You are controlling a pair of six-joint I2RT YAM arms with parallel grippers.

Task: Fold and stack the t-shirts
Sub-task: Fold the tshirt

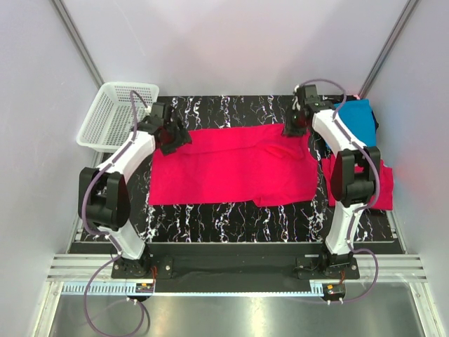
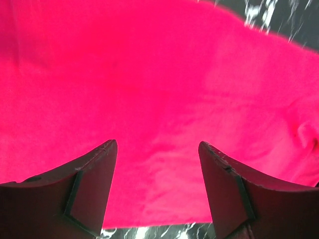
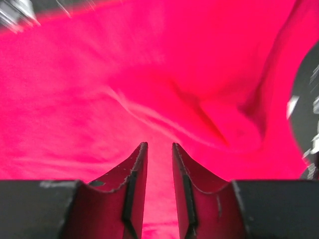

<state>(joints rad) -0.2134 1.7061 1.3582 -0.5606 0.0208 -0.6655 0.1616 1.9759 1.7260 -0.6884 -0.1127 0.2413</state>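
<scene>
A pinkish-red t-shirt [image 1: 231, 172] lies spread flat on the black marbled table [image 1: 231, 217]. My left gripper [image 1: 175, 138] hovers over the shirt's far left corner, jaws wide open and empty; the left wrist view [image 2: 157, 143] shows red cloth [image 2: 149, 74] beneath. My right gripper [image 1: 293, 130] is at the shirt's far right corner, over a rumpled fold. In the right wrist view [image 3: 159, 144] its jaws stand a narrow gap apart with red cloth [image 3: 99, 99] showing between them. A turquoise-blue shirt [image 1: 356, 119] and a second pinkish-red shirt [image 1: 382, 186] lie at the right edge.
A white mesh basket [image 1: 116, 116] stands on the table's far left corner. Grey walls close in on the left, back and right. The right arm's links stand over the shirts at the right edge.
</scene>
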